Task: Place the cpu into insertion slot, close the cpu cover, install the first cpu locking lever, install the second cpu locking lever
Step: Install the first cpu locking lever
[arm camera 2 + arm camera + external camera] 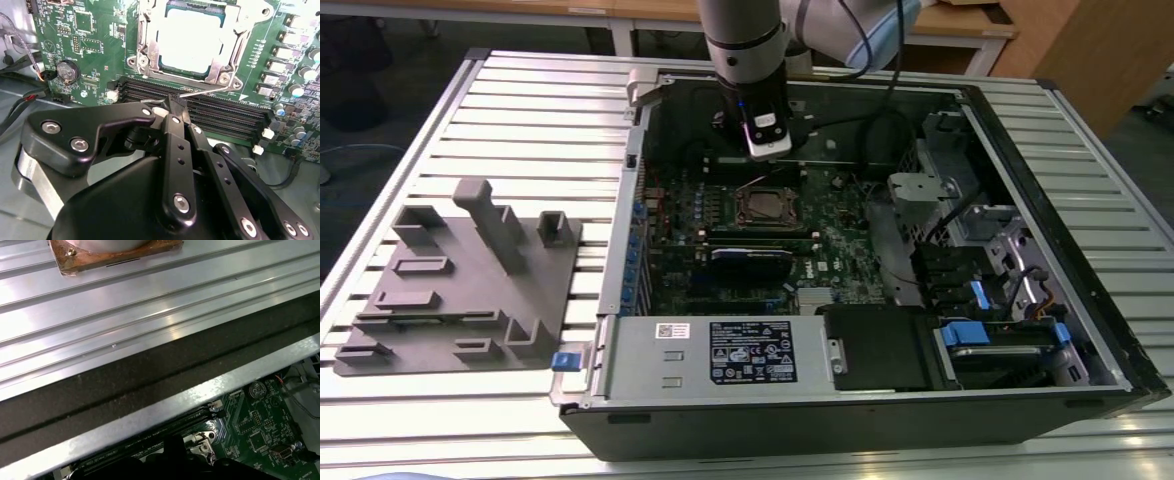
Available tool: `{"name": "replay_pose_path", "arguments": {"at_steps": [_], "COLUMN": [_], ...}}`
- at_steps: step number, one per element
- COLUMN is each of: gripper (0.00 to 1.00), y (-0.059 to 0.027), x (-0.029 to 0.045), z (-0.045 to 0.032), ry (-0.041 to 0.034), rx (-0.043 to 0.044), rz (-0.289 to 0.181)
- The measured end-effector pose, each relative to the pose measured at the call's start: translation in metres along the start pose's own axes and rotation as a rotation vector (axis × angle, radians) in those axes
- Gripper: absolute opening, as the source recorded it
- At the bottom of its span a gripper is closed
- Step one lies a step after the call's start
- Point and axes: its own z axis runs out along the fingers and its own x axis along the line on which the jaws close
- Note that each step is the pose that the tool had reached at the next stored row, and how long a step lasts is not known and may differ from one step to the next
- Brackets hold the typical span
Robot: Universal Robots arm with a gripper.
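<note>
I see the cpu (191, 42) seated in the insertion slot (145, 45), the cpu cover (226, 59) down around it; my gripper (175, 102), fingers pinched together on nothing, hangs just beside the socket, tips near the thin locking lever (210, 91) running along the socket's near edge.

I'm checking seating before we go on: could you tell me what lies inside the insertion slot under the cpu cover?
Through the window of the closed cpu cover, the cpu shows its pale metal top in the insertion slot. The frame hides the chip's edges and the contacts beneath.
</note>
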Motion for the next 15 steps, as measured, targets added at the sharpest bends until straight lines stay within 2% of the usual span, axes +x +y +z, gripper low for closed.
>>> {"name": "replay_pose_path", "arguments": {"at_steps": [2,15], "gripper": [0.11,0.11], "y": [-0.0005,0.0018], "x": [0.0004,-0.0020], "z": [0.0024,0.0053], "ry": [-0.0001,-0.0006], "rx": [0.0000,0.0012], "rz": [0.000,0.000]}}
